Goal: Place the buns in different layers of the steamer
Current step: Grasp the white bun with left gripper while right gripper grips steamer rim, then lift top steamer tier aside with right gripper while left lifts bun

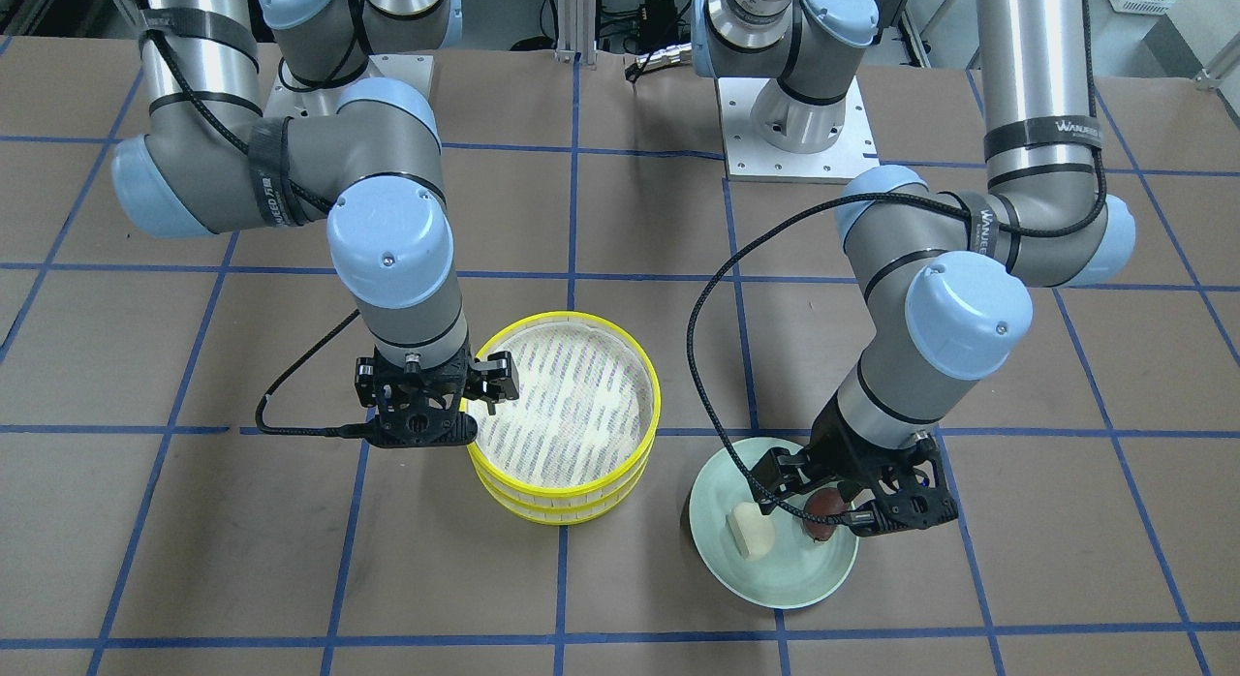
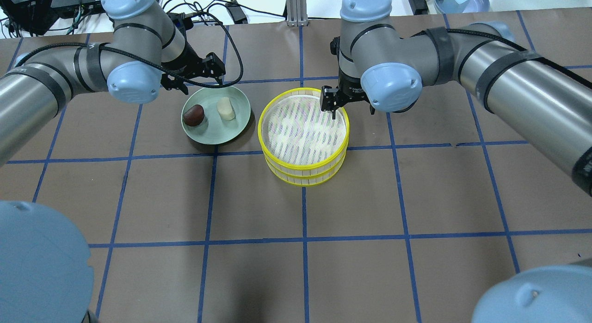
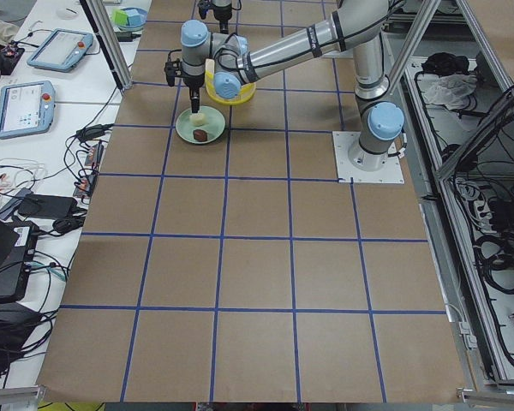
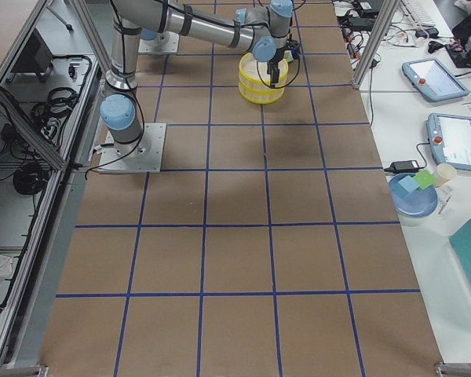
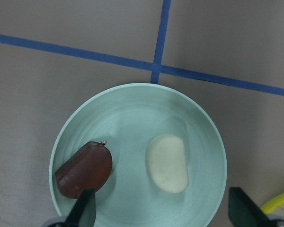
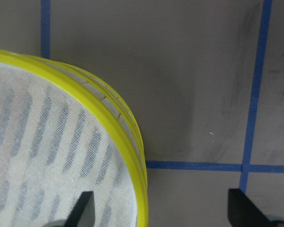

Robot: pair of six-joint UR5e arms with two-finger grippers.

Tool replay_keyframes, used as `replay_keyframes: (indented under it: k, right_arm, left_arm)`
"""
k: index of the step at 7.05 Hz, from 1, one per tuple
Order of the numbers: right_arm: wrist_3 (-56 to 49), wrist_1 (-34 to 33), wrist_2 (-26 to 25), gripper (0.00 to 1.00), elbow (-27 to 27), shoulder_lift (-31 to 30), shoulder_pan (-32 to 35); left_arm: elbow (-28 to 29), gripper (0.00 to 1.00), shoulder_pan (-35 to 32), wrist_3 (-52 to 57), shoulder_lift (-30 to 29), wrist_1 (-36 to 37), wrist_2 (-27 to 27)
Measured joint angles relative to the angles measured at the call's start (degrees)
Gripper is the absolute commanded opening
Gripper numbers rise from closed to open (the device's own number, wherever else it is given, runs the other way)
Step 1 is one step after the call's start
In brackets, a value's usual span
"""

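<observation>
The steamer (image 1: 557, 507) stands as two stacked yellow-rimmed layers; the top layer's whitish mesh floor (image 2: 303, 128) is bare. The cream bun (image 1: 751, 533) and the dark reddish-brown bun (image 1: 823, 509) lie side by side on a pale green plate (image 1: 775, 579). My left gripper (image 1: 833, 502) hangs open above the plate, near the brown bun (image 5: 84, 169), with the cream bun (image 5: 168, 163) beside it. My right gripper (image 1: 429, 395) is open and straddles the steamer's rim (image 6: 128, 137), one finger over the mesh and one outside.
The plate (image 2: 226, 131) sits close to the steamer (image 2: 303, 175) on the brown table, which is marked with blue tape lines. The arm base plate (image 1: 794, 143) is at the robot's side. Tablets and cables lie beyond the table ends.
</observation>
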Motion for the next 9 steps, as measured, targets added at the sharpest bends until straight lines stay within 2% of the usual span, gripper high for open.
replay_keyframes:
  k: [1,5,7,8,9]
  right_arm:
    - [0.2,-1.2,0.0,0.01,0.9,0.5,0.1]
    - [0.6,-0.9,0.0,0.0,1.4,-0.3,0.0]
    - [0.5,2.1,0.0,0.0,1.2,-2.3,-0.2]
    - [0.1,4.6,0.1,0.0,0.9,-4.5,-0.6]
    - [-0.2,7.8,0.1,0.0,0.4,-7.4,-1.4]
  left_arm:
    - [-0.3,0.97,0.0,-0.1,-1.6,0.6,-0.1]
    - [-0.5,0.96,-0.7,-3.0,-6.0,5.8,-0.6]
    - [-0.3,0.95,-1.2,-4.0,-7.1,6.6,-1.0]
    - [-0.2,0.89,-1.4,-4.3,-7.6,6.7,-1.1]
    - [-0.1,0.74,-1.5,-4.4,-7.9,6.7,-1.1]
